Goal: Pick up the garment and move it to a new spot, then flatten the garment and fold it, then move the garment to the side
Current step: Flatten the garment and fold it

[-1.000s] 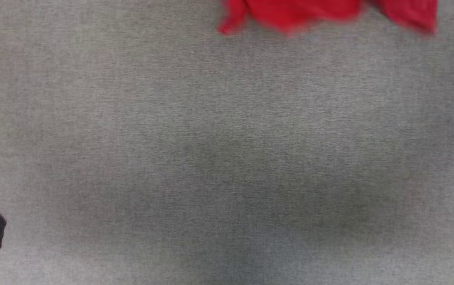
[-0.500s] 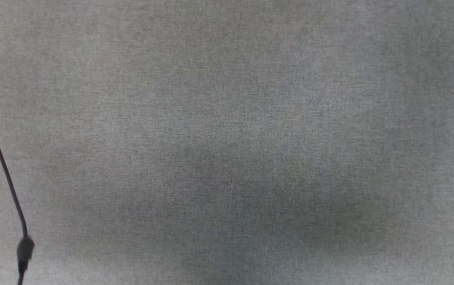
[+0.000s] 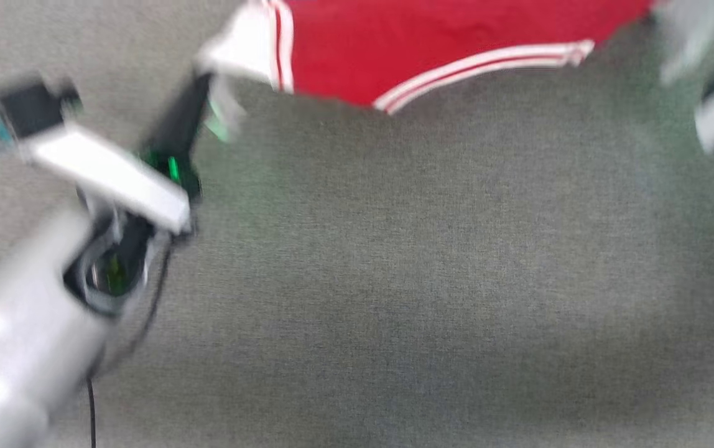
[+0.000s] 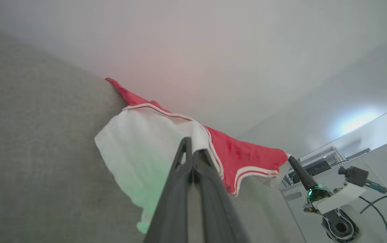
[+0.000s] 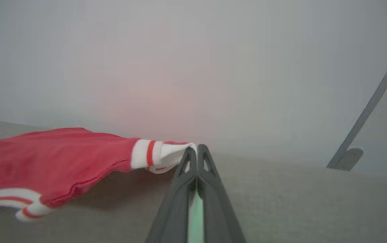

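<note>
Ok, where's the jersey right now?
Top of the head view: the red jersey is held between the left gripper and right gripper, over the grey fabric surface.

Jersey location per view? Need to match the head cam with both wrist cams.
Head view: the garment spans the top edge, centre to right.
Left wrist view: the garment is at centre, pinched at the left gripper tips.
Right wrist view: the garment is at left, its end pinched at the right gripper tips.
Shared landmark: the grey fabric surface beneath it.
</note>
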Motion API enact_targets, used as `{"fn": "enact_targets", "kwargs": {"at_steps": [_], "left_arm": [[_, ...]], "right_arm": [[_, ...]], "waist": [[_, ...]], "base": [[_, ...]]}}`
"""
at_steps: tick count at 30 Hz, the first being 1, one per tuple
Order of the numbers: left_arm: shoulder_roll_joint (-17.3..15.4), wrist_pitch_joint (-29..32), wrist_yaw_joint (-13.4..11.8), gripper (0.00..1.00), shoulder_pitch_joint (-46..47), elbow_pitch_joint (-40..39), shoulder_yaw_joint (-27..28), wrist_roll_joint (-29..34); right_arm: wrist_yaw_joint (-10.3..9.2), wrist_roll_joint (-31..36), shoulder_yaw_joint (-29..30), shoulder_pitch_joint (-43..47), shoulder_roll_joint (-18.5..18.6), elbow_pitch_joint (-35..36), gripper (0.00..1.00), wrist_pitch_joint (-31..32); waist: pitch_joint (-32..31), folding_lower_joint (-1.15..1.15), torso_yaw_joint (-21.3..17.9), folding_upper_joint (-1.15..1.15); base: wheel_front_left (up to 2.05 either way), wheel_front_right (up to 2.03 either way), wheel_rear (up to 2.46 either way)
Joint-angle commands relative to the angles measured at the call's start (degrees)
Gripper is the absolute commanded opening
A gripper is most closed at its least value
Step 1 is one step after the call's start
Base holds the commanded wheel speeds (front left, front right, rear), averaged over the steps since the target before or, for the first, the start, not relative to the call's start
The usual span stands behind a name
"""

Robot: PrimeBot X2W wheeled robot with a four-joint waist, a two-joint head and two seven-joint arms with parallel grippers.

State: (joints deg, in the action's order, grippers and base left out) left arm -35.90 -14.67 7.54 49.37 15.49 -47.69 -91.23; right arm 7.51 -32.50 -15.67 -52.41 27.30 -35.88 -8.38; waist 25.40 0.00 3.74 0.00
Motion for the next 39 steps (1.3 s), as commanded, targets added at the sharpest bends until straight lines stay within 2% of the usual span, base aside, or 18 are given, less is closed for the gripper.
{"fn": "enact_targets", "kwargs": {"at_steps": [1, 5, 10, 14, 17, 22, 27, 30, 34, 39], "left_arm": [[-0.6, -0.4, -0.1, 0.00, -3.7, -2.1, 0.6, 0.8], [-2.5, -0.6, -0.1, 0.00, -13.2, -6.9, 1.6, 2.2], [-5.2, -0.6, -0.1, 0.00, -20.9, -10.6, -0.3, 6.3], [-7.3, -0.6, -0.1, 0.00, -25.0, -13.3, -1.3, 8.5], [-9.1, -0.6, -0.1, 0.00, -29.5, -14.8, 1.2, 9.3], [-10.0, -0.6, -0.1, 0.00, -38.3, -19.3, 5.3, 11.0], [-10.8, -0.6, -0.1, 0.00, -47.1, -23.6, 9.4, 12.6], [-11.3, -0.6, -0.1, 0.00, -49.9, -25.5, 10.4, 13.9], [-10.7, -0.5, -0.1, 0.00, -49.8, -26.1, 10.2, 14.4], [-8.2, 1.2, -0.1, 0.00, -46.9, -23.8, 8.5, 14.6]], "right_arm": [[-0.04, -2.1, 0.8, 5.5, 1.7, 3.7, 0.00, 1.8], [-0.04, -6.4, 3.9, 19.5, 4.4, 13.9, 0.00, 8.0], [-0.04, -9.4, 9.0, 35.5, 5.9, 26.3, 0.00, 16.3], [-0.04, -10.3, 13.9, 46.7, 4.7, 35.1, 0.00, 22.5], [-0.03, -11.1, 17.1, 53.8, 2.4, 41.2, 0.00, 26.8], [-0.03, -12.1, 21.2, 63.3, -0.7, 50.4, 0.00, 32.8], [-0.03, -13.2, 25.5, 69.0, -3.0, 57.8, 0.00, 36.6], [-0.02, -12.9, 27.9, 70.3, -4.2, 59.7, 0.00, 38.3], [-0.02, -12.7, 28.5, 70.2, -4.9, 59.7, 0.00, 40.1], [-0.02, -11.2, 27.0, 67.8, -4.5, 56.5, 0.00, 42.7]], "waist": [[-1.8, 0.00, 0.4, 0.00], [-3.4, 0.00, 0.4, 0.00], [-4.6, 0.00, 0.6, 0.00], [-5.2, 0.00, 0.3, 0.00], [-5.7, 0.00, -0.1, 0.00], [-6.2, 0.00, -0.6, 0.00], [-6.7, 0.00, -0.9, 0.00], [-7.0, 0.00, -0.7, 0.00], [-7.1, 0.00, -0.4, 0.00], [-6.7, 0.00, -0.4, 0.00]], "base": [[0.00, 0.00, 0.00], [0.00, 0.00, 0.00], [0.00, 0.00, 0.00], [0.00, 0.00, 0.00], [0.00, 0.00, 0.00], [0.00, 0.00, 0.00], [0.00, 0.00, 0.00], [0.00, 0.00, 0.00], [0.00, 0.00, 0.00], [0.00, 0.00, 0.00]]}}
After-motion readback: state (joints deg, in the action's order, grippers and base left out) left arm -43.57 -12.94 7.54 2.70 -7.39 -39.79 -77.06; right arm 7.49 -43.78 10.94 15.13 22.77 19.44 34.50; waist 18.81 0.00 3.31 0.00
